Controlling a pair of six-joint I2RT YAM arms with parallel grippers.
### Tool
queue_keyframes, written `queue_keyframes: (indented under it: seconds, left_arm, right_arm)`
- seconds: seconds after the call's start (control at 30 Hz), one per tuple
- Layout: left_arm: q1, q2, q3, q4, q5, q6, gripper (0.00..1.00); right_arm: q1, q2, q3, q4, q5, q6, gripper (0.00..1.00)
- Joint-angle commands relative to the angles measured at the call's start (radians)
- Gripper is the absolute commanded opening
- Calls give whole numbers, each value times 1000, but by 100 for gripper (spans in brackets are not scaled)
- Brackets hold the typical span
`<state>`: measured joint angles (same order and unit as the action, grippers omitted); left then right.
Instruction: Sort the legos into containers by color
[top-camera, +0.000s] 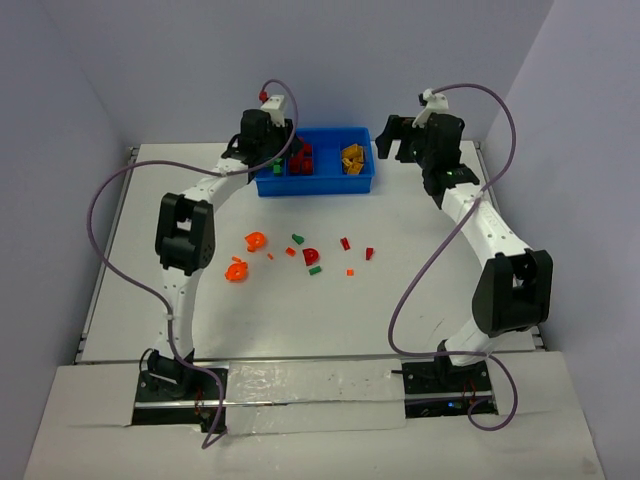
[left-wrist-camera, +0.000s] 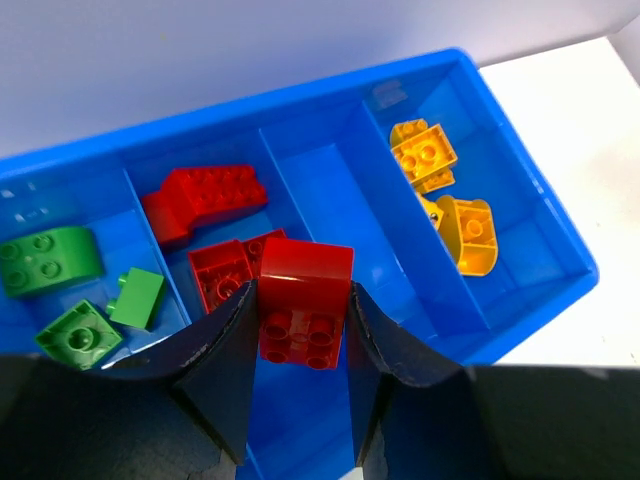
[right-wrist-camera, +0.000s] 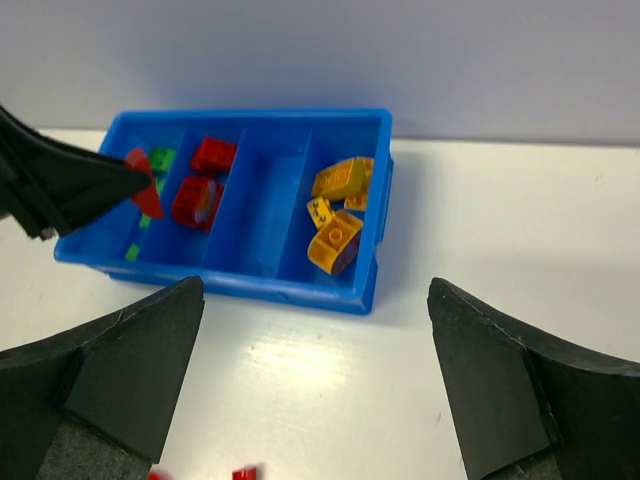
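White table, plain grey walls round it. Blue tray sits at the far edge with four compartments: green bricks leftmost, red bricks next, third one bare, yellow bricks rightmost.

Left claw is partly closed and pinches a red brick by its two sides. It hangs over the red compartment, close to the divider with the bare one. Looks lined up so the brick lands with its own colour; release is the step in hand, I'd say.

Right claw is spread wide with nothing in it, hovering just right of the tray, probably clear of the left arm on purpose.

Loose pieces in orange, red and green lie mid-table, well apart from the tray. Plenty left to sort. Bare compartment is presumably for orange.
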<state>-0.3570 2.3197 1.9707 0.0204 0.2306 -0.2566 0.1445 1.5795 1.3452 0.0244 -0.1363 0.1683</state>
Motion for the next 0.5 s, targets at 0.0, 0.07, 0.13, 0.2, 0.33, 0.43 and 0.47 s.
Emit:
queue_keyframes:
  seconds: [0.0,0.07,0.13,0.2,0.33,0.43,0.47]
  left_arm:
    - [-3,26,68,72,0,-47,11]
    - [-3,40,79,69,5,-56,13]
    - [-3,55,95,61,14,-63,14]
    - [-3,66,103,57,25,-76,16]
    - [-3,76,100,56,49,-101,19]
    - [-3,83,93,57,54,-121,19]
    - [-3,83,93,58,55,-124,20]
  right_arm:
    - [-9,-28,3,-6,-19,19,100]
    - [-10,-23,10,-8,-23,21,100]
    - [-10,-19,12,-8,-24,24,100]
    - [-10,-14,11,-7,-27,26,100]
    - [-10,-13,3,-6,-29,26,100]
    - [-11,-13,-1,-6,-29,26,100]
    - [-11,-13,-1,-5,-29,26,100]
